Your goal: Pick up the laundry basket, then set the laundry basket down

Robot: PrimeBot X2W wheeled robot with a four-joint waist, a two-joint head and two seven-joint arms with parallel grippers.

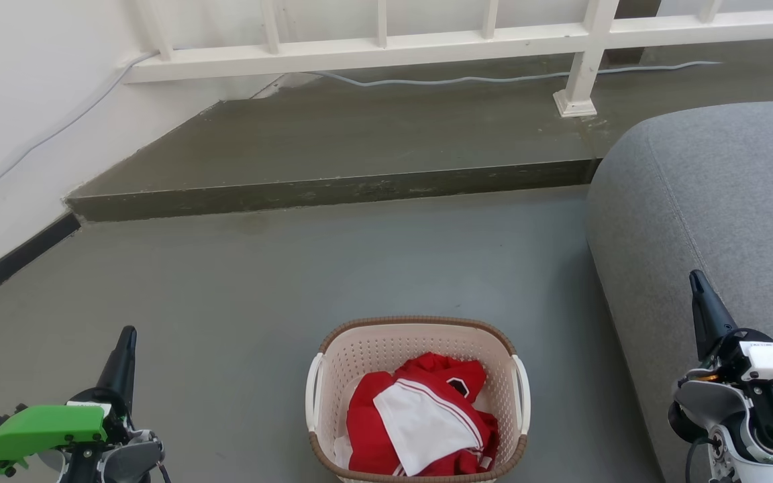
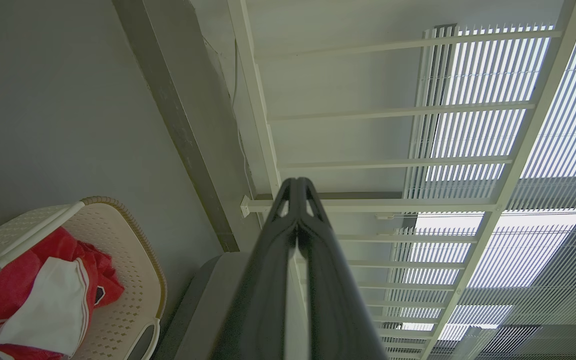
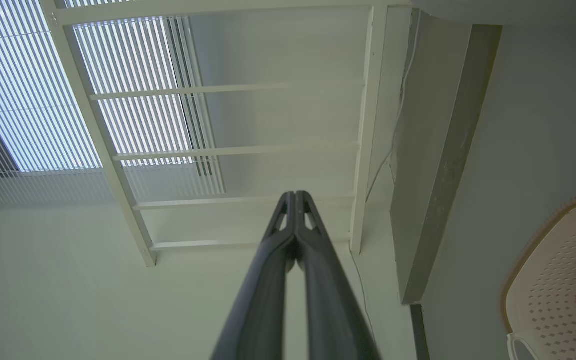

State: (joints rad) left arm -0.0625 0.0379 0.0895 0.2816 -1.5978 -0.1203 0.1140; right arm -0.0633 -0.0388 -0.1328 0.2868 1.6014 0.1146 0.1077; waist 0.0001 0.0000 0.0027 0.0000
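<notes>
Sitting on the floor [image 1: 225, 282], the laundry basket [image 1: 386, 355] is resting between left pincer [image 1: 126, 339] and right pincer [image 1: 698, 285], both pressed together, empty.

the laundry basket [image 1: 366, 352] is cream perforated plastic with a slight sheen; its rim looks like brown weave. the clothes [image 1: 427, 416] in it are soft red and white cloth. the floor [image 1: 359, 268] is smooth matt grey, the step [image 1: 333, 191] edge rougher, scuffed. the sofa [image 1: 715, 201] is grey woven fabric. the railing [image 1: 427, 43] is smooth, painted white. the left hand [image 1: 128, 335] and right hand [image 1: 695, 276] are matt dark.
</notes>
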